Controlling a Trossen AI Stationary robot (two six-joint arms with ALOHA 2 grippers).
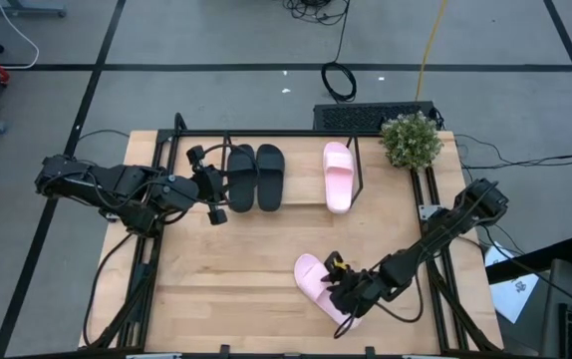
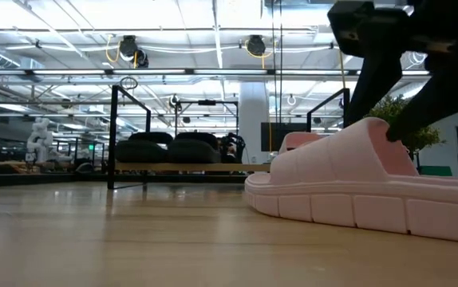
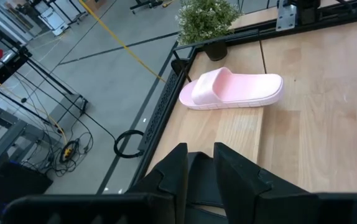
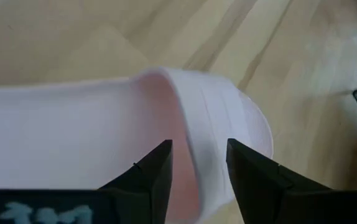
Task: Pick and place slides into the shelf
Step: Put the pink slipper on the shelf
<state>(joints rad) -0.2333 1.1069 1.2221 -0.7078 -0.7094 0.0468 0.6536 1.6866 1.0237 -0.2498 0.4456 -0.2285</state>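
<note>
Pale wood table (image 1: 226, 269) seen from above carries a loose pink slide (image 1: 318, 284) under the right tool (image 1: 347, 291), whose wrist view shows open fingers (image 4: 150, 171) straddling the soft, light strap, the likeliest hold.

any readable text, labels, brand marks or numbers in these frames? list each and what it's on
No legible text in any view.
Right gripper: pale marking on its body at the right wrist view's lower edge, too blurred to read.
Paper sheet beside the table: print too small to read.
Pink slides and black slides: no visible branding.
</note>
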